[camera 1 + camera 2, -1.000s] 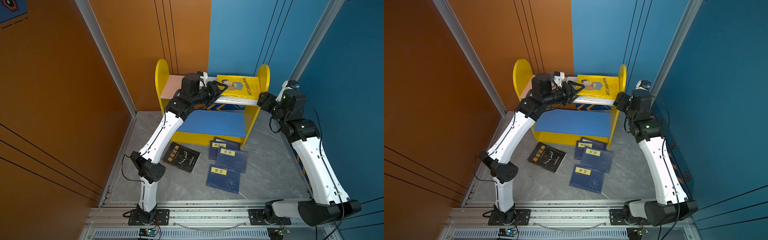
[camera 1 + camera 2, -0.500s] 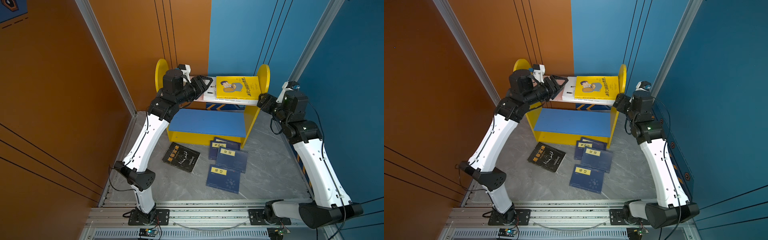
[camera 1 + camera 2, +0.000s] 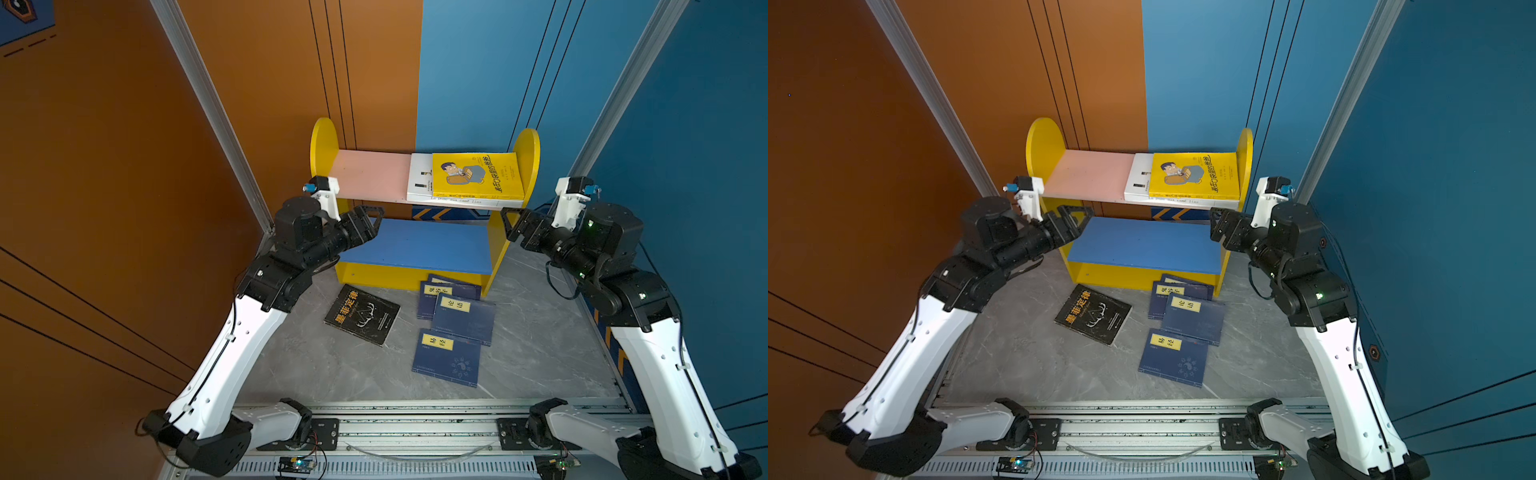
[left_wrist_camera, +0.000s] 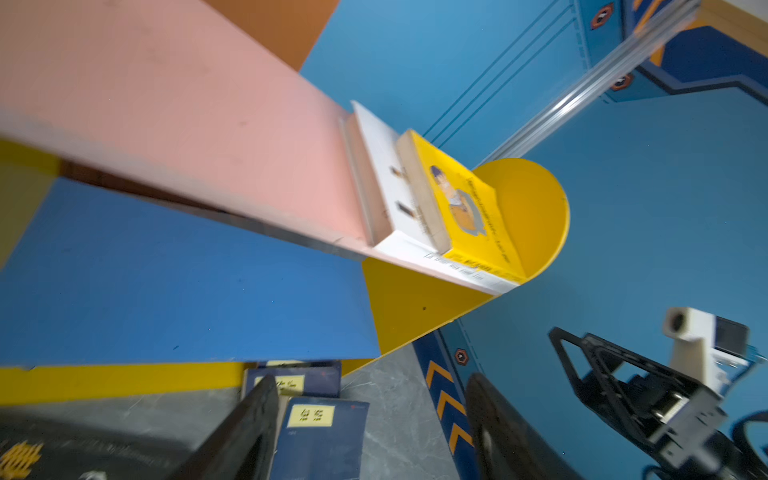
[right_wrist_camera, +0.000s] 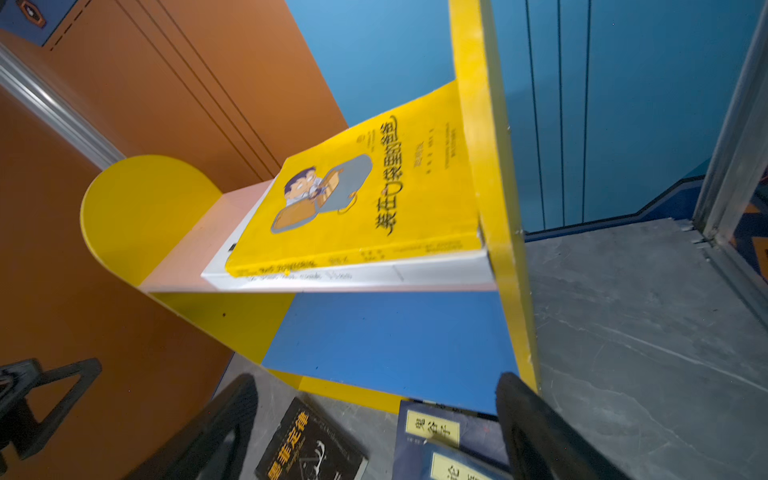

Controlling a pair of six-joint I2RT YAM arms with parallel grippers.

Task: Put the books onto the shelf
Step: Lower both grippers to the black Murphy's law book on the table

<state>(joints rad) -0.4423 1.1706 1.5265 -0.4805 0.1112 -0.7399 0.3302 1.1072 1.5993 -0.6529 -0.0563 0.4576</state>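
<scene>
The shelf stands at the back, with a pink upper board and a blue lower board. On the pink board's right end the yellow book lies on the white book; both top views show this. A black book and four navy books lie flat on the floor in front. My left gripper hovers open and empty at the shelf's front left corner. My right gripper hovers open and empty beside the right side panel. The wrist views show both grippers, left and right, holding nothing.
An orange wall closes the left side and a blue wall the right; the back wall is half orange, half blue. Aluminium posts run up the corners. The grey marble floor ends at a metal rail carrying both arm bases.
My left gripper has drawn back from the yellow book on the upper board, moving left and down while opening. The right gripper has opened wider and backed off slightly. The books stayed put.
</scene>
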